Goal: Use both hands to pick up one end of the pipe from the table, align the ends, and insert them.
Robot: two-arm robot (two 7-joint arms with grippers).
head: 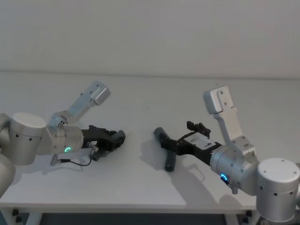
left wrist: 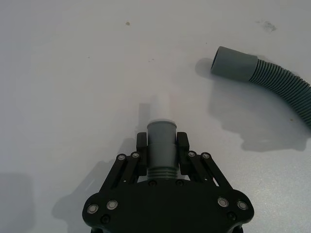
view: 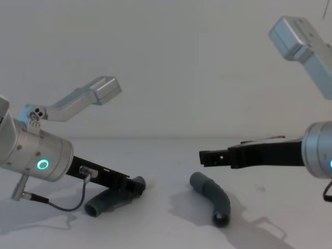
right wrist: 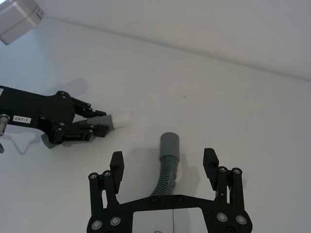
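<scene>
Lying on the table (head: 140, 93) toward the robot's right, the ribbed pipe piece (view: 210, 194) rested free, its dark collar mouth (right wrist: 169, 143) turned toward the other piece. Over it hung the right gripper (right wrist: 164, 159), fingers spread wide to either side of the ribbed body and touching nothing. I judged this a pre-grasp stance, straddling the tube behind the collar so the mouth would stay exposed for mating. On the left, low over the table, the other ribbed pipe piece (left wrist: 161, 145) was clamped by the left gripper (head: 117, 137). Its fingers were closed on the piece just behind the grey tip (right wrist: 121, 118), which stuck out forward and pointed roughly at the collar, presumably for pushing in. The two ends stood well apart. Not resolved: whether the held piece's tail end touched the table or hung just clear. The depth of the collar's bore could not be made out. From the head view, the right fingers covered much of the free piece.
</scene>
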